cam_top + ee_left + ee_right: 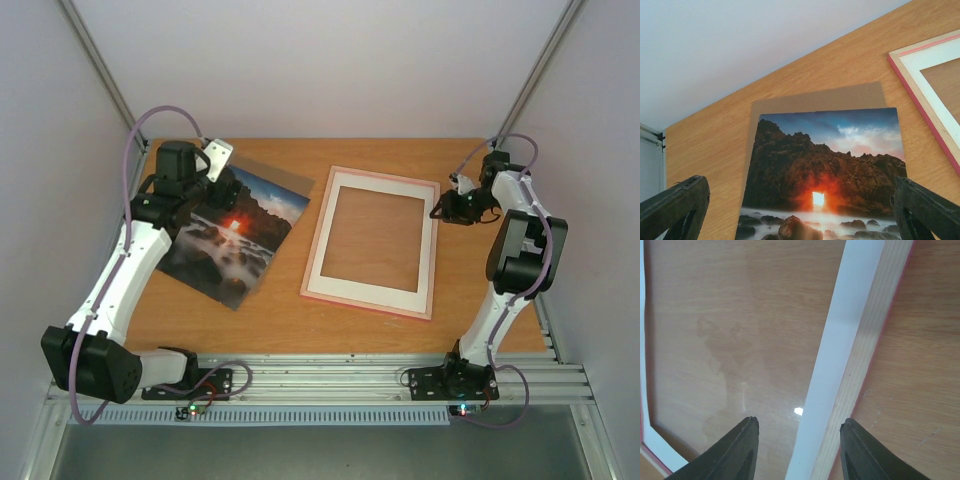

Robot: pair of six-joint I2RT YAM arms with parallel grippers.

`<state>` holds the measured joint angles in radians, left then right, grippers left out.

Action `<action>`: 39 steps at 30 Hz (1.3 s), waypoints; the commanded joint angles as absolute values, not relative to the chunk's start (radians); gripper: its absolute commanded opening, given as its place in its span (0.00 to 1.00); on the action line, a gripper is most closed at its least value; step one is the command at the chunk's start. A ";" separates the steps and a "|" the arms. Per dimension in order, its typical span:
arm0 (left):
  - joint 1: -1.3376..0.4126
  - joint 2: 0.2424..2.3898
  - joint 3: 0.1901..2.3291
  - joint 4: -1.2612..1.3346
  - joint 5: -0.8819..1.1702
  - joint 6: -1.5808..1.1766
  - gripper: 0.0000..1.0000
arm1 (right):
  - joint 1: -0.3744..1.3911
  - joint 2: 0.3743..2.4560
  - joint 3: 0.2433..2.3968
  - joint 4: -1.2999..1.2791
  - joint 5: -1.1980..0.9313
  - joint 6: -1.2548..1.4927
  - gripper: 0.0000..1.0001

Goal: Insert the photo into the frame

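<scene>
Presently, the left tool point(799, 184) is held wide open and empty over the photo point(825, 150), which is laid on a brown backing board point(815, 102) left of the frame point(428, 250). Board and print could be pinched together. The right tool point(800, 421), also open and empty, is set astride the frame's edge. Pane glare is shown only by the right wrist view.

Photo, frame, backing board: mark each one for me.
photo point(817, 199): left wrist view, on the glowing sun.
frame point(322, 240): top external view, on its left side.
backing board point(820, 102): left wrist view, on the strip above the photo.
</scene>
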<state>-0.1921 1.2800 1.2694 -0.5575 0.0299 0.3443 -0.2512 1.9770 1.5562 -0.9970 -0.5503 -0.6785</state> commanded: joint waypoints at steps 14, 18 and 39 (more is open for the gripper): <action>-0.197 1.284 1.015 -0.607 -0.067 0.538 0.99 | -0.124 1.781 1.459 -0.955 -0.602 -0.684 0.47; -0.198 1.205 0.879 -0.614 -0.054 0.665 0.99 | -0.079 1.739 1.440 -0.947 -0.610 -0.683 0.47; -0.297 0.624 0.315 -0.646 -0.114 1.243 0.99 | 0.067 1.677 1.367 -0.890 -0.617 -0.594 0.47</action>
